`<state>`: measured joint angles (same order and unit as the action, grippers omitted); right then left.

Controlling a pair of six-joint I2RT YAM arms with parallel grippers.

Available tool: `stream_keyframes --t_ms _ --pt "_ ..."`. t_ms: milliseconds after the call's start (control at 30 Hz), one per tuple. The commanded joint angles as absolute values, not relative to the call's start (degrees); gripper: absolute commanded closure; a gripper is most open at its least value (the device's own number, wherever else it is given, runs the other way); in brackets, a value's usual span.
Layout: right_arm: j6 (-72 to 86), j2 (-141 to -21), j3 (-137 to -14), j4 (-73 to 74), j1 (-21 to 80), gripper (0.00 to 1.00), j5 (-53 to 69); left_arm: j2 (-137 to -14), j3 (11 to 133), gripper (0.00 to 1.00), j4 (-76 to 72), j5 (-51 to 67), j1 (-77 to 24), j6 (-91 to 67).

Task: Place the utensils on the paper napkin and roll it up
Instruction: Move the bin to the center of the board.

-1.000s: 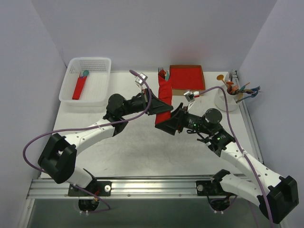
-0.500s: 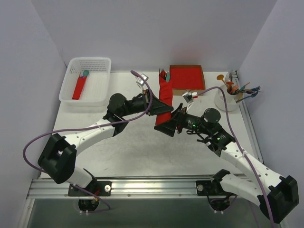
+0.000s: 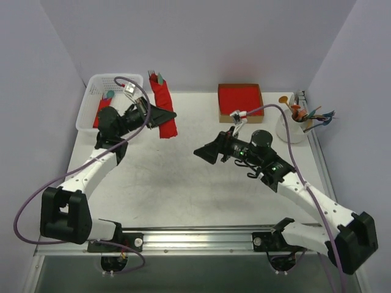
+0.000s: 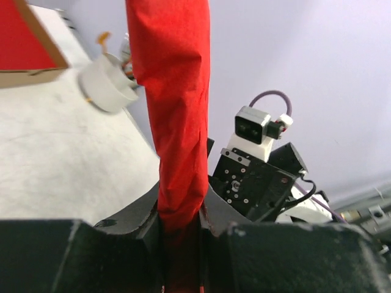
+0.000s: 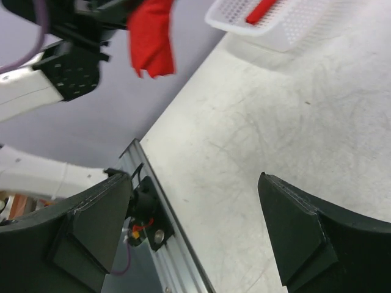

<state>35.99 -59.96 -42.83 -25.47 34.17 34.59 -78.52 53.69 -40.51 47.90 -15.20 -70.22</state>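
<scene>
Top external: pinches rolled paper napkin [image 3: 164, 95] in left gripper [image 3: 162, 116] near basket [image 3: 116, 78], likely for deposit. Leaves right gripper [image 3: 204, 155] wide open, empty.

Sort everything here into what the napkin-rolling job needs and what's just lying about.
Job: rolled paper napkin, utensils sticking out of it, left gripper clamping it, right gripper open and empty.
Lying about: white basket with another red roll, cardboard box of red napkins, white cup of colourful cutlery.
</scene>
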Motion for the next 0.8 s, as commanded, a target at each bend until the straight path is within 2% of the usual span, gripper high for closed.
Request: stream_keyframes --t_ms 0,233,367,500,633,767 --pt "38.05 -67.31 -45.09 -29.96 34.28 0.13 27.62 -76.02 57.03 0.98 -33.17 53.17 -6.72 -68.03" --pt "47.19 -88.13 -51.76 -44.47 35.59 0.18 24.35 -75.59 59.33 0.98 -30.16 57.74 6.92 -68.74" --pt "49.3 -100.78 -59.31 -48.42 37.7 0.2 23.91 -78.48 63.8 0.98 -12.27 53.89 9.93 -54.9" --pt "51.06 -107.56 -64.06 -50.44 37.97 0.21 24.6 -84.89 69.42 0.98 -7.13 50.36 10.37 -49.4" --pt "52.2 -113.54 -68.8 -51.76 37.88 0.21 26.54 -95.5 82.91 0.98 2.95 48.96 10.28 -42.91" --pt "54.91 -118.29 -69.53 -57.62 37.27 0.21 28.39 -105.27 98.23 0.98 25.77 43.17 9.84 -28.61"
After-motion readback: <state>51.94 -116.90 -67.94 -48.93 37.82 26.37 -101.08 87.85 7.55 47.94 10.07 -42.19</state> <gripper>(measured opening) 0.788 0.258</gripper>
